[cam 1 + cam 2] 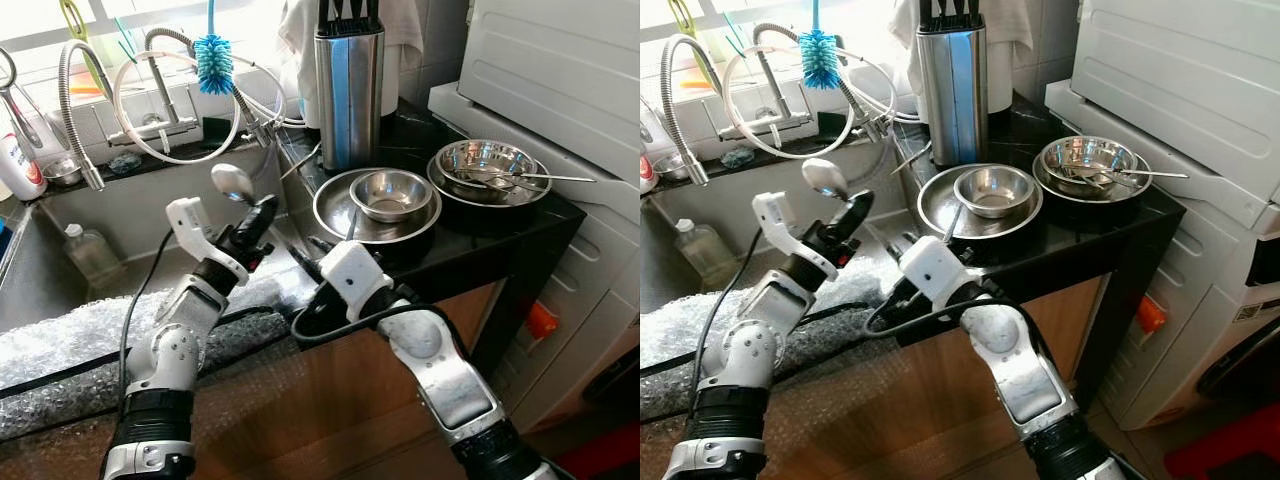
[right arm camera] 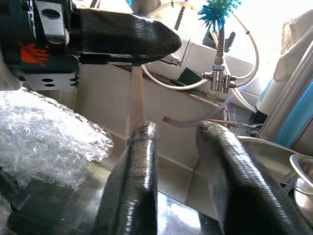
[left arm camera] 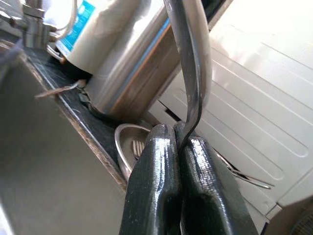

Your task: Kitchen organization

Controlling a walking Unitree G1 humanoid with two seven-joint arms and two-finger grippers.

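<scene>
Left eye view shows the left claw raised over the edge between the sink and the black tabletop. Its two fingers are pressed together on the handle of a metal spoon, whose bowl stands up above the fingertips. I think the spoon is held upright like this so that it can be carried across and put with the other steel things. The right claw is lower, just beside the left one, near the front edge of the tabletop. On the tabletop stand a knife block, a steel plate with a small bowl in it, and a second bowl that holds cutlery — probably the place for the spoon.

Right eye view gives the same scene; bubble wrap lies over the sink's near side, under the left arm.

Left wrist view looks along the closed fingers: the spoon's handle rises from between them, with the knife block and the bowls beyond.

Right wrist view shows the right claw's fingers parted with nothing between them. The left claw hangs above and ahead of them — the spoon's handle comes down from it toward the gap, but is not inside it.
</scene>
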